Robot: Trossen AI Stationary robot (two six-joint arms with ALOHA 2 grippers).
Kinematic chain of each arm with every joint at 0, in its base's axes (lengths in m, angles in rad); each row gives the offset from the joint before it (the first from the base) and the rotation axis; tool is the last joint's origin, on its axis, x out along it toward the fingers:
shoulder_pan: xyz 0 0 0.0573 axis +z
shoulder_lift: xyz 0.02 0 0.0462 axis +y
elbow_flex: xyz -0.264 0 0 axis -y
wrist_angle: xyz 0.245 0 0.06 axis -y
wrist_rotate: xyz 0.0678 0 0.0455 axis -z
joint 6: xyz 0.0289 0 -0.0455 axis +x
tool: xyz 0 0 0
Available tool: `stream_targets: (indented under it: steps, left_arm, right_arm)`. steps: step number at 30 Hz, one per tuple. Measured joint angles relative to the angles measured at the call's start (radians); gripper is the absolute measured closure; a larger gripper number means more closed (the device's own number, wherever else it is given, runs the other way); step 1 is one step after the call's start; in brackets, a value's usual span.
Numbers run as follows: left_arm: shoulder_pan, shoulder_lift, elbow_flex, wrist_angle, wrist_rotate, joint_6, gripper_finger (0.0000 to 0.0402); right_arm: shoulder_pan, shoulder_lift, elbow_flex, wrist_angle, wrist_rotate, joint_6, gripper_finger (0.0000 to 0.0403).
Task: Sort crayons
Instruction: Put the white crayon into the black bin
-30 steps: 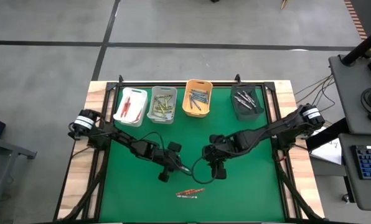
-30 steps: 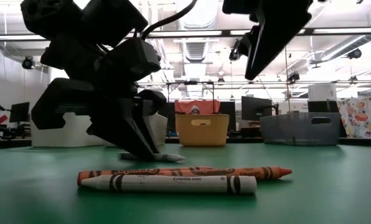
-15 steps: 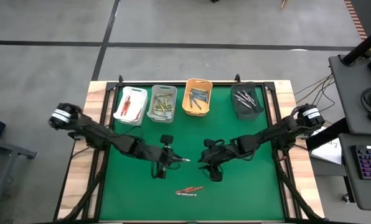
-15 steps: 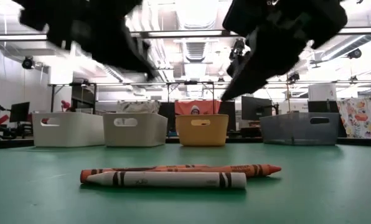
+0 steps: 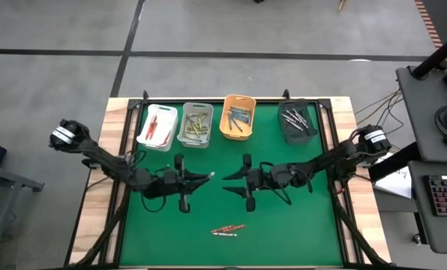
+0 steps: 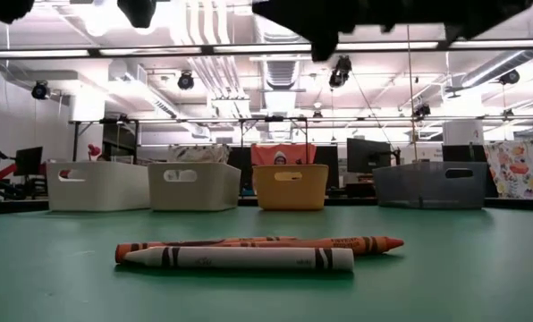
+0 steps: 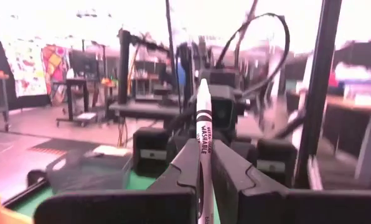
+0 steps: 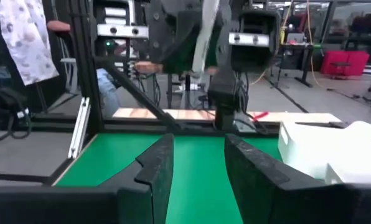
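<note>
My left gripper (image 5: pixel 199 178) hangs above the middle of the green table (image 5: pixel 298 225), pointing level toward the right, shut on a white crayon (image 7: pixel 203 118). My right gripper (image 5: pixel 235 180) faces it from the right, level and open, with nothing between its fingers (image 8: pixel 154 165). The right wrist view shows the held crayon (image 8: pixel 204 34) ahead. Three crayons lie side by side near the table's front: a white one (image 6: pixel 240 259) before two orange ones (image 6: pixel 338 242), which also show in the high view (image 5: pixel 227 229). Both grippers are partly above the low view's top edge. My left gripper pinches the white crayon's rear half (image 7: pixel 204 158) between its two fingers (image 7: pixel 187 163). The crayon lies along the fingers, and its pointed end (image 7: pixel 203 86) sticks out past their free ends toward the table's right. It is lifted clear of the table, about level.
Along the far edge stand a white bin (image 5: pixel 157 127), a grey bin (image 5: pixel 196 125), an orange bin (image 5: pixel 238 118) and a black bin (image 5: pixel 298 122), each with crayons inside. A black frame runs around the table. Green surface lies bare to the left and right of the loose crayons.
My left gripper has risen from the table with the white crayon and tipped from pointing down to level. My right gripper has tipped from pointing down to level and shifted left toward it. The three crayons at the front have stayed put.
</note>
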Motion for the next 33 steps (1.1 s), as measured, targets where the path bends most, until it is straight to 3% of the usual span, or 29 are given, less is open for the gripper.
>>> stream_targets:
  steps: [10,22,26,33]
  left_arm:
    - [0.001,0.158,0.036,0.253,-0.022,0.068,0.0401]
    - [0.001,0.220,0.071,0.264,-0.078,0.103,0.0401]
    - [0.001,0.220,0.071,0.259,-0.077,0.101,0.0393]
    - [-0.004,0.217,0.071,0.254,-0.071,0.086,0.0366]
  right_arm:
    - [-0.009,0.055,0.170,-0.098,-0.012,-0.015,0.0268]
    - [-0.012,0.092,0.252,-0.174,-0.020,-0.083,0.0273]
    - [-0.013,0.092,0.263,-0.175,-0.017,-0.090,0.0297]
    - [-0.014,0.092,0.266,-0.176,0.006,-0.100,0.0383]
